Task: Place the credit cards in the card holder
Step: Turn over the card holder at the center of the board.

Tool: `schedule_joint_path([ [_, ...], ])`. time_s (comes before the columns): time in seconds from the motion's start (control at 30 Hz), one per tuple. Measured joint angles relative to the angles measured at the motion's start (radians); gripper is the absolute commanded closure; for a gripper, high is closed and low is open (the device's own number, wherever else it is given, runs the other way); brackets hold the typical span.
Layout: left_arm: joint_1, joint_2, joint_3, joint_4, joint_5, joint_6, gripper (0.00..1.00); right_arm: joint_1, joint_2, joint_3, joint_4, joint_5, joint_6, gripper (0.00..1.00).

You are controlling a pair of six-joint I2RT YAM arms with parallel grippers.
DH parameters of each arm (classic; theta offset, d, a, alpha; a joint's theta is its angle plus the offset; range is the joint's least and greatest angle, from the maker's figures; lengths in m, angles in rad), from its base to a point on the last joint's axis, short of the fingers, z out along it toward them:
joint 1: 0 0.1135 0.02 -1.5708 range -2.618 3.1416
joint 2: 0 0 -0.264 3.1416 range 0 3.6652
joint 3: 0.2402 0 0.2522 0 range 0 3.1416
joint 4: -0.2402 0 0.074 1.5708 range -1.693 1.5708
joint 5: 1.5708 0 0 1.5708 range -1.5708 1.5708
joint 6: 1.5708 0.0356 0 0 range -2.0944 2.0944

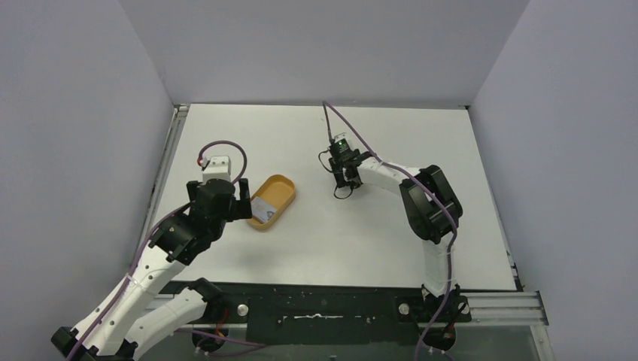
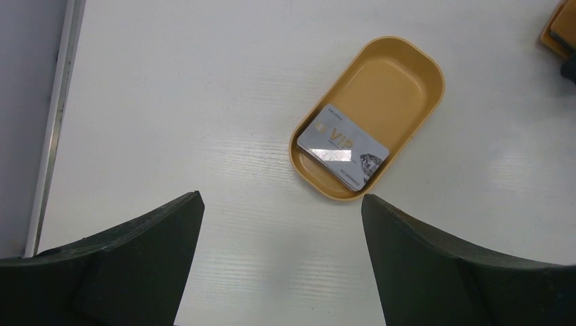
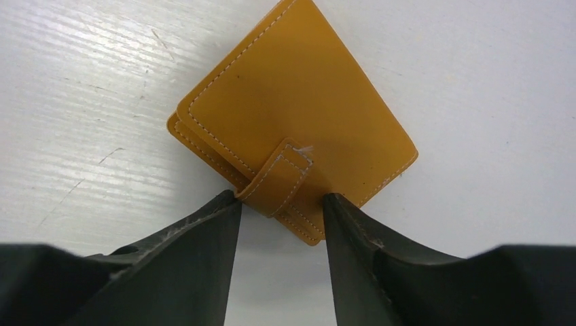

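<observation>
You are at the opening step. The holder point(image 3: 292, 102) lies shut on the desk point(image 2: 170, 102) with its strap point(image 3: 278, 176) fastened. Your right claw point(image 3: 282, 200) is at its edge, fingers narrowly parted astride the strap, not clenched. The cards point(image 2: 343, 146) sit in the tray point(image 2: 435, 68), well apart from the holder. Your left claw point(image 2: 282, 197) hangs released near the tray, holding nothing. Next, I judge, you pinch the strap and lift it open without dragging the holder.
</observation>
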Motion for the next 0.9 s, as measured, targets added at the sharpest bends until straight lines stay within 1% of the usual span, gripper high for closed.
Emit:
schedule_joint_path([
  [0.13, 0.0, 0.0, 0.0, 0.0, 0.0, 0.0, 0.14, 0.01, -0.016, -0.043, 0.039, 0.05, 0.026, 0.67],
  [0.3, 0.0, 0.0, 0.0, 0.001, 0.0, 0.0, 0.15, 0.011, -0.089, -0.141, 0.057, 0.08, 0.066, 0.79],
  [0.33, 0.0, 0.0, 0.0, 0.001, 0.0, 0.0, 0.15, 0.011, -0.101, -0.156, 0.054, 0.08, 0.074, 0.82],
  [0.43, 0.002, 0.002, 0.0, 0.001, 0.002, 0.0, 0.15, 0.011, -0.134, -0.192, 0.048, 0.077, 0.097, 0.97],
  [0.47, 0.002, 0.002, 0.0, 0.001, 0.002, 0.0, 0.15, 0.011, -0.143, -0.2, 0.047, 0.075, 0.104, 1.0],
  [0.63, 0.006, 0.002, 0.0, 0.001, 0.004, 0.0, 0.15, 0.011, -0.23, -0.254, 0.027, 0.055, 0.177, 1.0],
  [0.9, 0.011, 0.002, 0.0, 0.001, 0.019, 0.0, 0.15, 0.013, -0.373, -0.338, -0.014, 0.008, 0.418, 1.0],
])
